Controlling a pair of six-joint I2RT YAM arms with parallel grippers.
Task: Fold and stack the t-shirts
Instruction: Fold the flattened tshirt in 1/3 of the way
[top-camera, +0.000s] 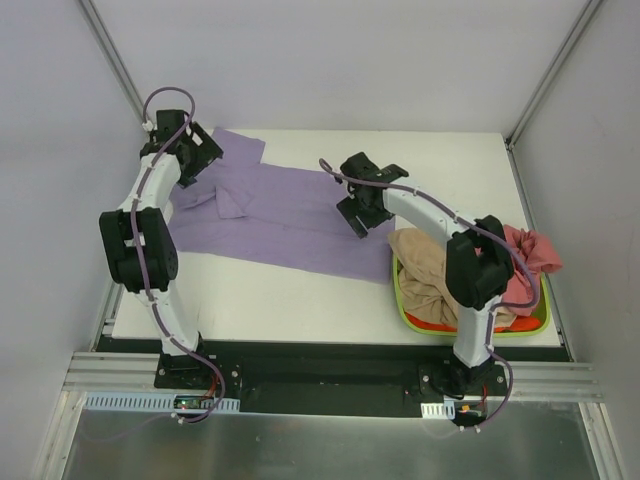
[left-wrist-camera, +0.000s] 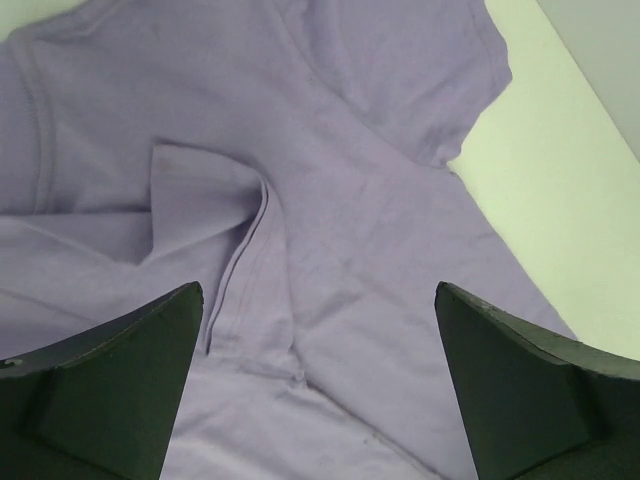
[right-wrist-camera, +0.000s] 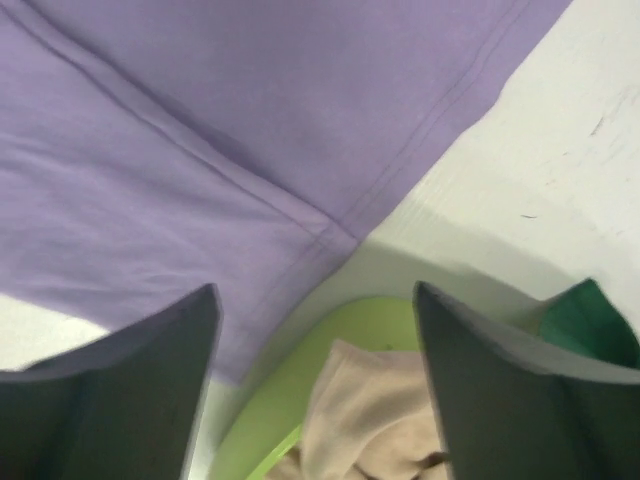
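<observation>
White table (top-camera: 300, 300); lavender shirt (top-camera: 290, 215) spread out; left claw (left-wrist-camera: 318, 290), right claw (right-wrist-camera: 316, 288) both apart, empty.

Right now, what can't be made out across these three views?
- Top view: the right arm covers the middle of the basket; its contents can't be counted.
- Right wrist: the green cloth is only a corner, cut off by the edge.
- Top view: the left gripper hides part of the lavender shirt.

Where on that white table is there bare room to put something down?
Two bare patches on the table: the near strip between the lavender shirt and the front edge, left of the green basket; and the far right corner, behind the basket. Crowded: the far left, covered by the shirt, and the heaped basket.
</observation>
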